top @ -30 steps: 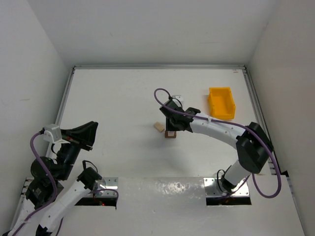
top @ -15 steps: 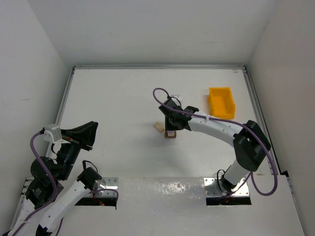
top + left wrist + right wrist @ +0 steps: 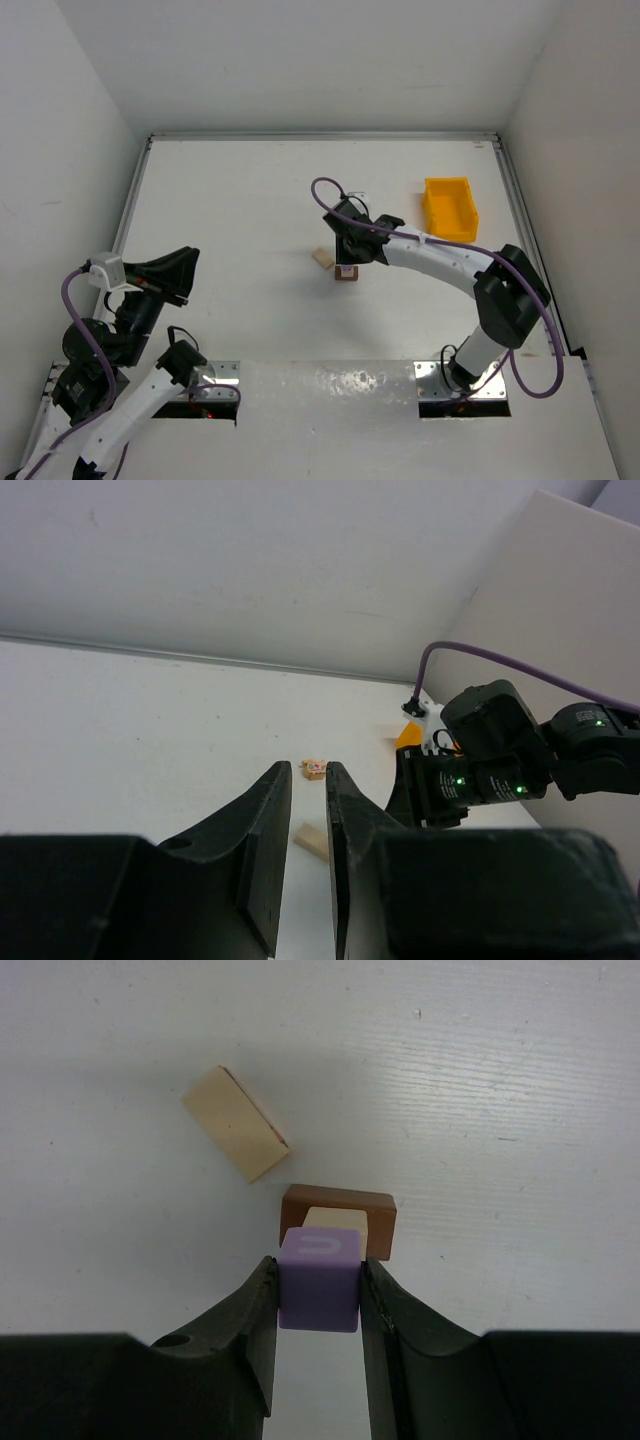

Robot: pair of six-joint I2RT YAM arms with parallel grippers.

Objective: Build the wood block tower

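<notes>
Your right gripper [image 3: 318, 1270] has both fingers clamped on a small purple wooden cube [image 3: 319, 1288], one finger pressed flat against each side. A pale curved mark shows on the cube's top face.

Just past the fingertips, a flat dark brown wooden block [image 3: 340, 1203] lies on the white table [image 3: 520, 1080]. A small light tan block [image 3: 335, 1218] sits on top of it. The purple cube overlaps that tan piece in the wrist view. You cannot tell from here whether it rests on the piece or hangs just above.

Further beyond the fingertips and off to their left, a light tan rectangular wooden block [image 3: 235, 1122] lies loose at a slant, apart from the brown one.

From above, the right gripper [image 3: 348, 256] is directly over the little stack. A yellow plastic bin [image 3: 448, 208] stands well off to the gripper's right.

Your left gripper [image 3: 306, 772] is raised, its fingers a narrow gap apart with nothing between them. Through that gap, far beyond the tips, a tiny pinkish-tan block [image 3: 315, 770] lies on the table.
</notes>
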